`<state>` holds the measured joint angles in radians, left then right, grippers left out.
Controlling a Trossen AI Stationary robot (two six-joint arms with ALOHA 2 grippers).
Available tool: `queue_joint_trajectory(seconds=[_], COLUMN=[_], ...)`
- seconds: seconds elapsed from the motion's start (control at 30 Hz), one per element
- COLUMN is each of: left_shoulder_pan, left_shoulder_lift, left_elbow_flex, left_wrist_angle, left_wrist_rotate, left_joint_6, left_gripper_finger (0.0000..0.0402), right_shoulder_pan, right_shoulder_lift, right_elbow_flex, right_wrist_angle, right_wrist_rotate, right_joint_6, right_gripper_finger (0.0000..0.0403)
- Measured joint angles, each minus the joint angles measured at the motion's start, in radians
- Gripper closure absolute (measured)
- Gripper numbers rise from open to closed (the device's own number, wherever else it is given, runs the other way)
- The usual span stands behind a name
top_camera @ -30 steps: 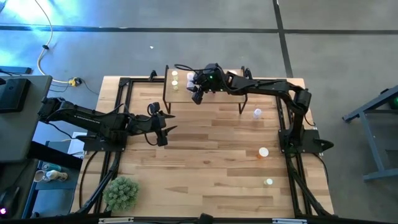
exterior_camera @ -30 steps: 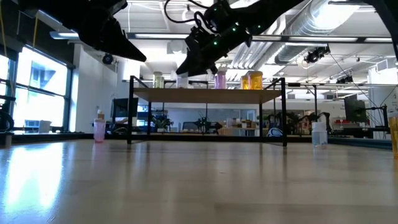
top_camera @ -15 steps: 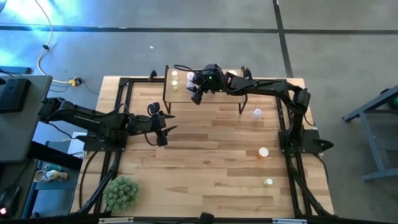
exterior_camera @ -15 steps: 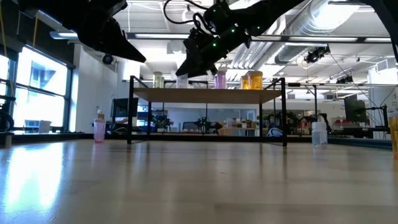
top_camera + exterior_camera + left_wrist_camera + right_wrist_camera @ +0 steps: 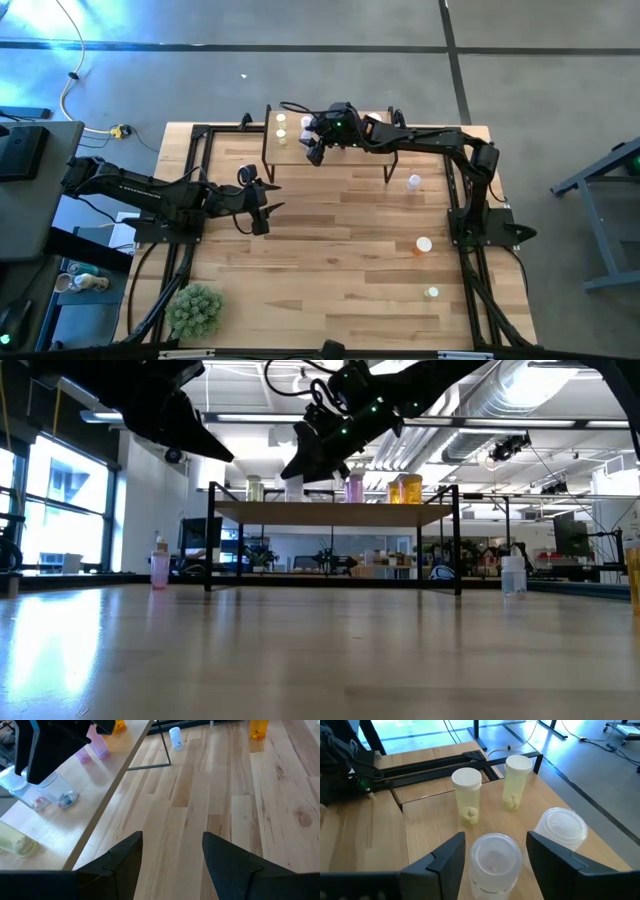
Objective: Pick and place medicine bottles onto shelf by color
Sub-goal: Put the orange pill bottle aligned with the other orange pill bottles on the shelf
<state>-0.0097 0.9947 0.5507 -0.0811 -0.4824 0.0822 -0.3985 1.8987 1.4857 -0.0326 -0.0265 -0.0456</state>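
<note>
1. Medicine bottles: two yellow-green bottles [image 5: 467, 794] [image 5: 515, 781] stood upright at the far end of the shelf [image 5: 287, 149]. Two clear, white-capped bottles [image 5: 491, 862] [image 5: 560, 830] stood nearer the right wrist camera. Pink and orange bottles showed further along the shelf in the low view [image 5: 354, 487] [image 5: 403, 488].
2. Bottles off the shelf: three with white caps stood on the table [image 5: 340, 250] on the right arm's side [image 5: 414, 181] [image 5: 424, 244] [image 5: 432, 292]. One pink bottle [image 5: 160, 568] stood on the table to the left of the shelf in the low view.
3. Right gripper [image 5: 316, 143]: it hung over the shelf, fingers [image 5: 445, 860] about half open. One clear bottle stood upright between them. No contact could be seen, so it looked set down, not held.
4. Key relation: that bottle lay directly ahead of the right gripper, its long axis vertical. The right arm was by far the nearer to the shelf and to the loose bottles on the table.
5. Left gripper [image 5: 258, 205]: it hovered above bare table short of the shelf, fingers [image 5: 125, 860] apart and holding nothing.
6. Spiky green plant [image 5: 195, 309]: it sat at the table's near left corner.
</note>
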Motion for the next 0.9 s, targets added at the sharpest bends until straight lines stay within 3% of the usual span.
queue_joint_trajectory(seconds=[0.2, 0.47, 0.9], left_shoulder_pan=[0.0, 0.0, 0.0], left_shoulder_lift=[0.0, 0.0, 0.0], left_elbow_flex=[0.0, 0.0, 0.0], left_wrist_angle=[-0.001, -0.001, -0.012], left_wrist_rotate=[0.0, 0.0, 0.0], left_joint_6=[0.0, -0.003, -0.003], left_gripper_finger=[0.0204, 0.0204, 0.0204], right_shoulder_pan=[0.0, 0.0, 0.073], right_shoulder_lift=[-0.028, -0.165, -0.319], right_elbow_flex=[0.0, 0.001, 0.002], right_wrist_angle=[-0.004, -0.097, -0.507], right_wrist_rotate=[0.0, 0.0, -0.011], right_joint_6=[-0.007, -0.034, 0.067], right_gripper_finger=[0.0201, 0.0201, 0.0201])
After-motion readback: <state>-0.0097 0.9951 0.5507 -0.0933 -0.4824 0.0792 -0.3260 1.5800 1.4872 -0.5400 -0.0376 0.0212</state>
